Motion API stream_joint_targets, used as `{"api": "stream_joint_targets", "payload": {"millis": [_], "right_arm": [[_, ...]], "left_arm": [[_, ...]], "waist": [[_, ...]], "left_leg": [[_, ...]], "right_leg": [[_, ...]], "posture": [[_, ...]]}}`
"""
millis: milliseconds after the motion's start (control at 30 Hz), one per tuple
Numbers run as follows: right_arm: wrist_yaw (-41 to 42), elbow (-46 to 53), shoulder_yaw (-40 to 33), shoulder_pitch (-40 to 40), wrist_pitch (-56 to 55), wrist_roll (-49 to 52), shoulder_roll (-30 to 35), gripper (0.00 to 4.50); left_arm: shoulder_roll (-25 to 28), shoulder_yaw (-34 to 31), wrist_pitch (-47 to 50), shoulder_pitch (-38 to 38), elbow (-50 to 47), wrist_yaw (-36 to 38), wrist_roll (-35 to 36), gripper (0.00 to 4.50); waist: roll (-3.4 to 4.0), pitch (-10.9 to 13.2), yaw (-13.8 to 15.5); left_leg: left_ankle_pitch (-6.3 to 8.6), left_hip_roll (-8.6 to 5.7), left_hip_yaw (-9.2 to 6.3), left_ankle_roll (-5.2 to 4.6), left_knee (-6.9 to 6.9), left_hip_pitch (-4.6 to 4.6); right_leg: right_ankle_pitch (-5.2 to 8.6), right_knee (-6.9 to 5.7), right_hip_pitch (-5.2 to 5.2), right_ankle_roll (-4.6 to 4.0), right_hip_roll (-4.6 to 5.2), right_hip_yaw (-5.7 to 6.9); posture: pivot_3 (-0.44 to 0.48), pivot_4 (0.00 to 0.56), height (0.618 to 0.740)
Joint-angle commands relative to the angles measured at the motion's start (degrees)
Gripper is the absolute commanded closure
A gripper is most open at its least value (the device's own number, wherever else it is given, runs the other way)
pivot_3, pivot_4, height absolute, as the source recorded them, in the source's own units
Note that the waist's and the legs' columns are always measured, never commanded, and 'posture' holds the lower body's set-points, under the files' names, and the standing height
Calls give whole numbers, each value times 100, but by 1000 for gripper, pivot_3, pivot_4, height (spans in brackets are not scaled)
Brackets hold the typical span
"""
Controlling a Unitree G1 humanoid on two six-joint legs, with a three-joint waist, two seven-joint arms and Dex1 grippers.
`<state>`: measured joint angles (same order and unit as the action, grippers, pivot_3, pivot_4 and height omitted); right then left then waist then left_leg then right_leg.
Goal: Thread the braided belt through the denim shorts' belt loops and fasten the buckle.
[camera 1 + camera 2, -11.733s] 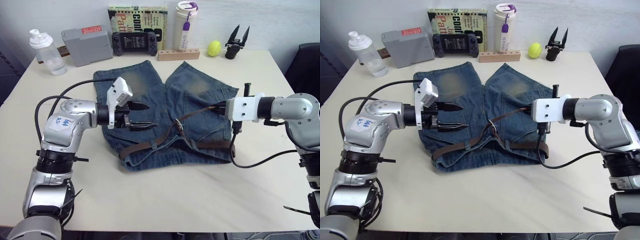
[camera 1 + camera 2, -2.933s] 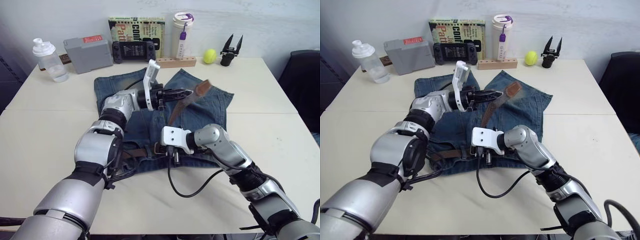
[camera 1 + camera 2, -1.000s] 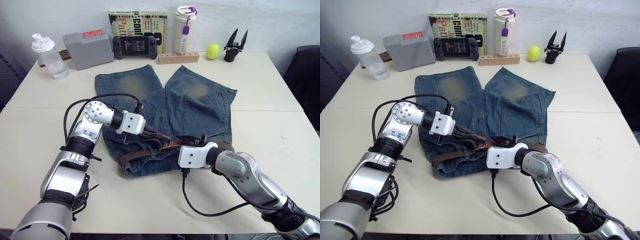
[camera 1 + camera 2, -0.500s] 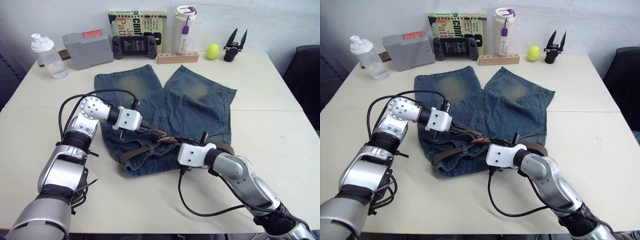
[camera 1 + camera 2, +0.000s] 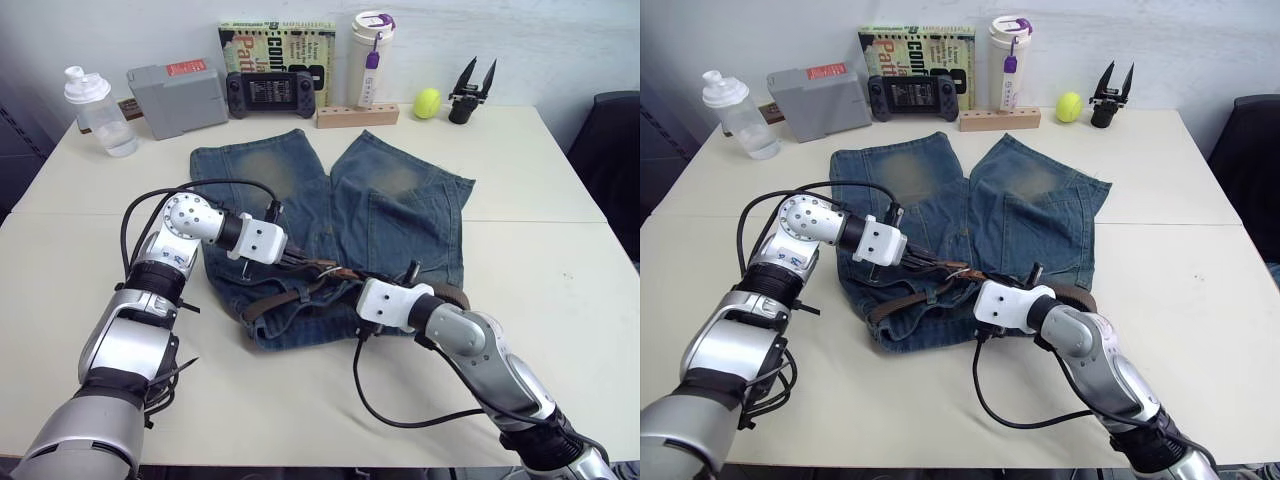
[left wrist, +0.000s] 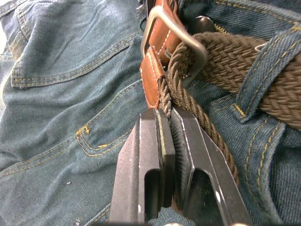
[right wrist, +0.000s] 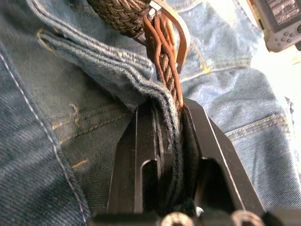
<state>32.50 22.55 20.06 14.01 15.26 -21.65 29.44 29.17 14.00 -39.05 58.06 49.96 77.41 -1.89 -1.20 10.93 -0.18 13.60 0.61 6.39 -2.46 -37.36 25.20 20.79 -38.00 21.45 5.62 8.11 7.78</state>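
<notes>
Along the far edge of the table we see a clear plastic bottle at the left, then a grey box with a red label. Next comes a black game controller leaning against a book. Beside them stands a white tumbler behind a wooden block. Further right lie a yellow-green ball and a spare black gripper.

Head stereo pair looks forward and down over the cream table. Both wrist cameras sit very near the silver metal rectangular buckle, which they share, over faded blue denim shorts.
</notes>
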Motion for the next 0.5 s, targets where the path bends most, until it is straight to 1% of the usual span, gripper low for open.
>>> {"api": "stream_joint_targets", "payload": {"millis": [33, 267, 500], "right_arm": [[-133, -47, -185, 23, 27, -138, 17, 4476], [-151, -126, -143, 86, -18, -202, -30, 4476], [-141, 22, -131, 125, -59, -223, -90, 4476]], "left_arm": [[66, -143, 101, 200, -170, 98, 211, 4500], [86, -120, 204, 117, -320, 320, 326, 4500], [-80, 45, 99, 61, -386, 289, 157, 4500]], "waist": [[0, 0, -1], [0, 0, -2], [0, 0, -1]], "left_leg": [[0, 0, 0, 0, 0, 0], [-1, 0, 1, -1, -7, 0], [-1, 0, 2, -1, -10, 0]], "right_leg": [[0, 0, 0, 0, 0, 0], [0, -5, 0, 0, 0, -1], [0, -8, 0, 0, 0, -2]], "posture": [[0, 150, 694], [0, 150, 694], [0, 150, 694]]}}
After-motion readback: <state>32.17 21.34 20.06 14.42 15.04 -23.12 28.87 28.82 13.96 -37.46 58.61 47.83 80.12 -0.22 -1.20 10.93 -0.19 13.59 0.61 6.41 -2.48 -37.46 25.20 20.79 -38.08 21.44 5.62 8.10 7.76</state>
